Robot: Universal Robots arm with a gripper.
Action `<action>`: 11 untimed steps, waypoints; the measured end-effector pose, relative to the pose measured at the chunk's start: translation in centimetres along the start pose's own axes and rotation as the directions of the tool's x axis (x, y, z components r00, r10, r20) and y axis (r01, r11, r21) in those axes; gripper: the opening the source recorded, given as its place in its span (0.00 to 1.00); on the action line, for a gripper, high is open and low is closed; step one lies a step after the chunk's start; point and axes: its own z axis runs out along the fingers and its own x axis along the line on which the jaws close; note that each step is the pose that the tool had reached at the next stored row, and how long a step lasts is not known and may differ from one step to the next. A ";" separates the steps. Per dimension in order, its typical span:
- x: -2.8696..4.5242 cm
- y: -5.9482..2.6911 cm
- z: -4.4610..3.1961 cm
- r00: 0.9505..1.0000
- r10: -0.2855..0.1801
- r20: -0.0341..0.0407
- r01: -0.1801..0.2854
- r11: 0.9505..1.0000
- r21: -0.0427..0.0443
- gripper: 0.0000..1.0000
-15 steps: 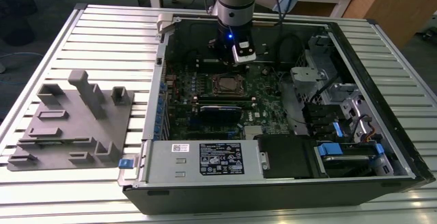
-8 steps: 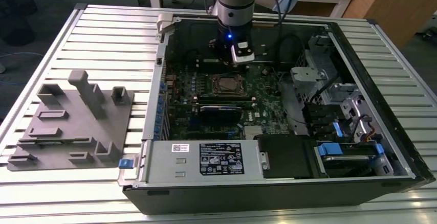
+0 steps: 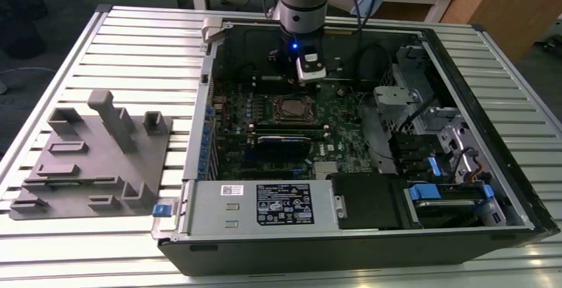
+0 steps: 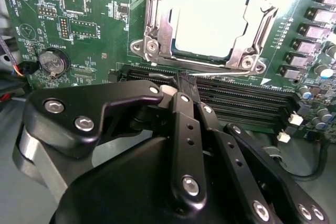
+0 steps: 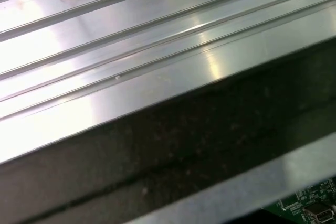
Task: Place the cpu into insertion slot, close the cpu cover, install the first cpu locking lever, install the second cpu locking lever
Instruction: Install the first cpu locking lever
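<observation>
Gripper [image 4: 182, 83]: fingers drawn together, tips just short of the insertion slot [image 3: 293, 107]. They do not pinch the thin locking lever [image 4: 220, 68] running along the near rim. Directly ahead of my tips the cpu [image 4: 210, 19] sits seated. The cpu cover [image 4: 262, 19] lies flat over it, framing its top to hold it down.

Grey fixture block [image 3: 88, 160] lies on slatted table [image 3: 149, 45] beside open computer case [image 3: 351, 254].
</observation>
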 end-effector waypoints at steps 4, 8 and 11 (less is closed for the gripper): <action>0.01 -0.02 0.10 1.000 0.014 0.003 -0.014 1.000 0.004 0.11; 0.01 -0.03 0.19 1.000 0.026 0.006 -0.026 1.000 0.007 0.11; 0.02 -0.03 0.27 0.999 0.038 0.009 -0.038 0.999 0.011 0.11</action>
